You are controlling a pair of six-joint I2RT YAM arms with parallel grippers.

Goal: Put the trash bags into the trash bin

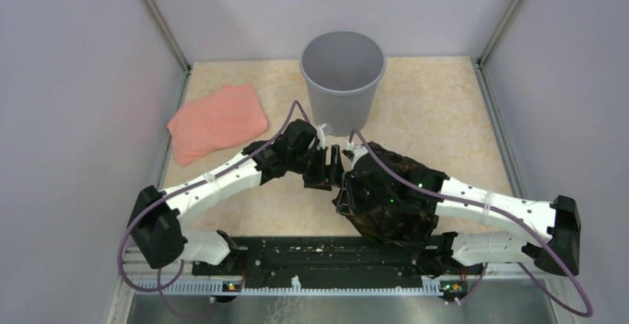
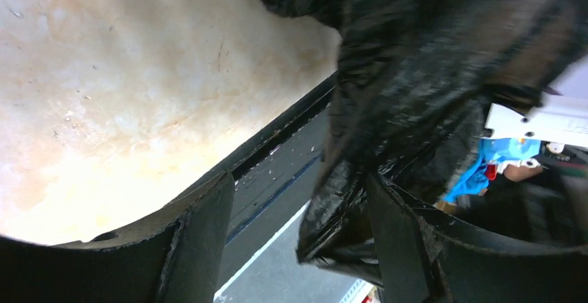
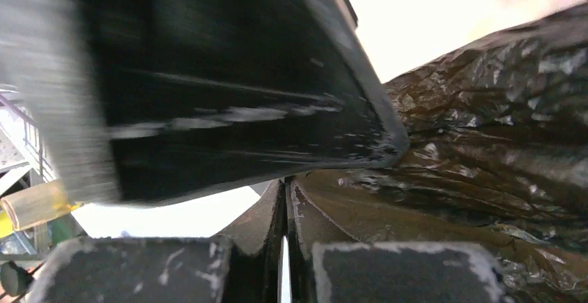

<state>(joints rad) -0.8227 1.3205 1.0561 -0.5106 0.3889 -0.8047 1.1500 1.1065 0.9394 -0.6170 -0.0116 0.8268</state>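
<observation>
The black crinkled trash bag [image 1: 389, 202] hangs in a bunch beneath my right gripper, near the front middle of the table. My right gripper [image 3: 286, 186] has its jaws pressed together, and the brownish bag [image 3: 499, 136] lies along its right finger; it appears shut on the bag. In the top view it [image 1: 348, 162] points left. My left gripper [image 1: 330, 170] faces it, almost touching. Its jaws are wide open [image 2: 301, 240], and a hanging fold of the bag [image 2: 416, 74] lies between them against the right finger [image 2: 402, 240]. The grey trash bin [image 1: 343, 72] stands upright just behind both grippers.
A salmon-pink folded cloth [image 1: 217, 121] lies at the back left on the beige tabletop [image 1: 438, 109]. Grey walls close in the table on three sides. The black base rail [image 1: 326, 253] runs along the near edge under the bag.
</observation>
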